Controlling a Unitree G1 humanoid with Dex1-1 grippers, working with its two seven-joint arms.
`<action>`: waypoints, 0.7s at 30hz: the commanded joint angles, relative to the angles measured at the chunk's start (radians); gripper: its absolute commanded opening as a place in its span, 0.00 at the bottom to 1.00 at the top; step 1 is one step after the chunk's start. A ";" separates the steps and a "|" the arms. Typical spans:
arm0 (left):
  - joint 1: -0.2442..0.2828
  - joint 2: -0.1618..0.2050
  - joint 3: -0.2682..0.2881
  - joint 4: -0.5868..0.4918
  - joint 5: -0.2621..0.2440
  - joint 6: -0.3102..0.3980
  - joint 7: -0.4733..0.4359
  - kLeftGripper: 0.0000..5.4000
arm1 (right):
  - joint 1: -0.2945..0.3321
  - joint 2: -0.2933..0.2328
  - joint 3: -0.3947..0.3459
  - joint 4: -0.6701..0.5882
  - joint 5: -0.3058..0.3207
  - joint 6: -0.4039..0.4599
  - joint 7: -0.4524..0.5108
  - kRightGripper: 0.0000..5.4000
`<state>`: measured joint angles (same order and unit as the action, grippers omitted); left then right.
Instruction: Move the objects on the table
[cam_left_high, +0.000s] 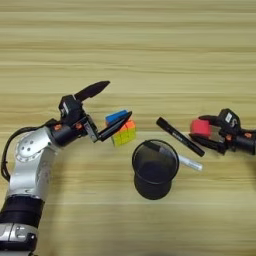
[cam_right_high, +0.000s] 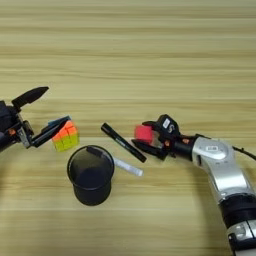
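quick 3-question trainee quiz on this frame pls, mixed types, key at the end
1. True or false: the left end effector is shut on the puzzle cube.
2. Which item sits between the fingers of the right end effector? A) black marker B) red cube C) white-silver pen
3. What stands nearest the robot, on the table?

Key
1. False: its fingers are spread wide, the lower one hovering above the cube.
2. B
3. The black mesh cup, upright, with the pen passing behind its rim.
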<state>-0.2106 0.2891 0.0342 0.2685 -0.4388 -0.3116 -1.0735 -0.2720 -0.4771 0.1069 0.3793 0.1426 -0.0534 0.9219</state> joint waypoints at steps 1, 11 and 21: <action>-0.009 0.002 -0.003 0.006 0.014 -0.010 0.004 1.00 | -0.023 -0.013 -0.021 -0.025 0.006 -0.007 -0.002 0.57; -0.004 -0.004 -0.016 -0.006 0.009 -0.009 0.000 1.00 | -0.034 -0.011 -0.072 -0.273 0.130 0.092 0.021 0.57; 0.010 -0.001 -0.057 -0.049 0.059 -0.040 0.013 1.00 | -0.051 -0.004 -0.010 -0.496 0.166 0.210 0.030 0.57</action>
<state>-0.2084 0.2785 0.0013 0.2486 -0.4344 -0.3217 -1.0703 -0.2994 -0.4753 0.0834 -0.0677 0.2942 0.1251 0.9458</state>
